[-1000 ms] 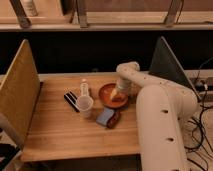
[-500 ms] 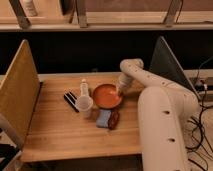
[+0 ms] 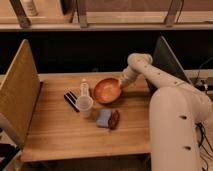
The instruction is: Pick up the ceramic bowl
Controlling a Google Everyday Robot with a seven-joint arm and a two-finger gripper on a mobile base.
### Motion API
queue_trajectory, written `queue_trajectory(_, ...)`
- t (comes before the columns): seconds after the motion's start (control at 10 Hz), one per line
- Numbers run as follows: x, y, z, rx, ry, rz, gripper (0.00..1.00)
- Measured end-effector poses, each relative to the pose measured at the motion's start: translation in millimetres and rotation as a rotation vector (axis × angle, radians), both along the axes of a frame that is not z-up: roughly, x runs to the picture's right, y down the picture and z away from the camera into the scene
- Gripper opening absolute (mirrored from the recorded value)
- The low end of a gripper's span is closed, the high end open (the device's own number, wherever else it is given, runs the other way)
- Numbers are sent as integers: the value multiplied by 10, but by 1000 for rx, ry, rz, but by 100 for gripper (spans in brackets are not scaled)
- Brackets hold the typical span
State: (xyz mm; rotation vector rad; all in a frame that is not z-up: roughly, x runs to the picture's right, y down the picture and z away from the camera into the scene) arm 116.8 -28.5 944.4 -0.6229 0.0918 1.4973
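The ceramic bowl (image 3: 107, 90) is tilted, its inside facing the camera, near the surface's (image 3: 60, 135) far edge; the pincer (image 3: 121, 86) pinches its right rim, apparently lifting it. Close on its left stand a plastic cup (image 3: 84, 105) and small bottle (image 3: 84, 88).

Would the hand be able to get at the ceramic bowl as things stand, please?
Probably yes: the hand is already at the ceramic bowl on its right rim, and the bowl looks tilted. The plastic cup stands left, clear.
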Motion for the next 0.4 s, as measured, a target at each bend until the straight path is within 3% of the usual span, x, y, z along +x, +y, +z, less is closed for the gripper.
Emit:
queue_trajectory(0.2, 72, -260, -218, 78, -22, 41, 0)
queue_trajectory(0.4, 228, -419, -378, 131, 1, 68, 0)
